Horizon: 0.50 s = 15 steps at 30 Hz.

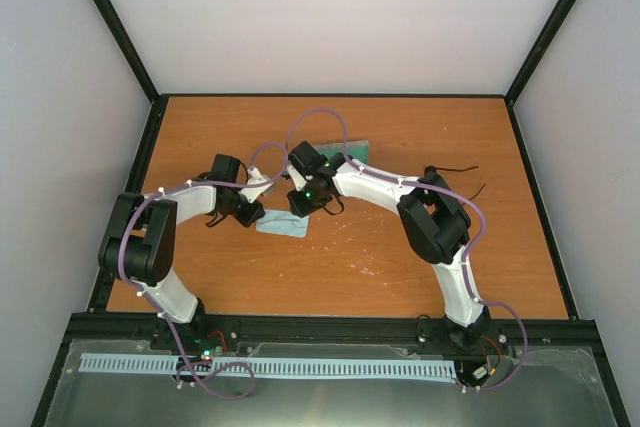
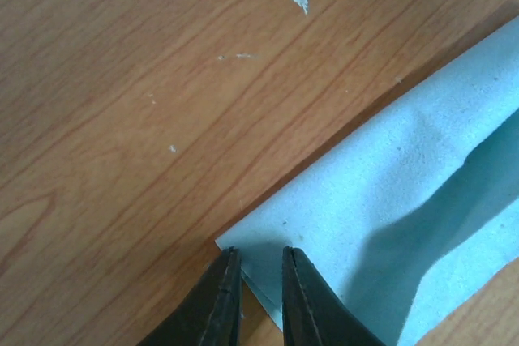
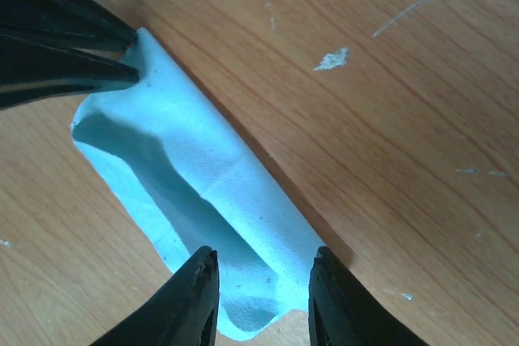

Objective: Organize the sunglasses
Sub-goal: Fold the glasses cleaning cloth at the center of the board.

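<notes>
Orange wooden desk (image 1: 400,257) | both arms bent inward, mid-desk | left fingers (image 2: 215,305) parted around blue cloth (image 3: 203,176) corner | right fingers (image 3: 190,297) spread wide, astride it | sunglasses (image 1: 460,169) toward right edge, mostly hidden behind right arm, thin black temples showing

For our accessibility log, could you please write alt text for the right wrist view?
A rumpled pale blue cloth lies on the wooden table, its far corner between the left gripper's parted fingers at upper left. The right gripper stands open at the bottom edge, its fingers spread across the cloth's near end.
</notes>
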{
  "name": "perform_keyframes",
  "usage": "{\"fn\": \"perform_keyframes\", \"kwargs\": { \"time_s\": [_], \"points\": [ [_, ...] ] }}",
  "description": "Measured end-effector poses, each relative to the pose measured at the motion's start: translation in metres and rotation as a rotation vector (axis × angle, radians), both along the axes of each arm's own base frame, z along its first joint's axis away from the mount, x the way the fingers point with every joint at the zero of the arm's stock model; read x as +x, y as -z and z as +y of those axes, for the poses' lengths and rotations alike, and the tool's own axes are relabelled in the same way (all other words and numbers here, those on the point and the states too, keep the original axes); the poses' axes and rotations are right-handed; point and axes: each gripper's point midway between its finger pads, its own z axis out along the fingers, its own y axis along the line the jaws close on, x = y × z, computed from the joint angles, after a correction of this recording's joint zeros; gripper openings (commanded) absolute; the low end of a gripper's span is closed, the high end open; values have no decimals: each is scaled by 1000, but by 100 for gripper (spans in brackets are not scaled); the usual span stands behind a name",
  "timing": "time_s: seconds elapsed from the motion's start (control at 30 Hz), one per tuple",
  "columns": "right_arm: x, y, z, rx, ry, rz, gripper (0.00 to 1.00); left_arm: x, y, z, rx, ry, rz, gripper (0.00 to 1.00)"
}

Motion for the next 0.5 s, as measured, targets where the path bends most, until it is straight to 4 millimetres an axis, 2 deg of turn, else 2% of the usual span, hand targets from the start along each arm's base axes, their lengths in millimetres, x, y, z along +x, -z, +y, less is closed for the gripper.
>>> {"fn": "perform_keyframes", "kwargs": {
  "time_s": [0.3,0.5],
  "points": [
    [0,17,-16,-67,52,-4,31,7,1,-2,-9,8,-21,10],
    [2,18,-18,-76,73,-4,31,7,1,-2,-9,11,-26,6]
  ]
}}
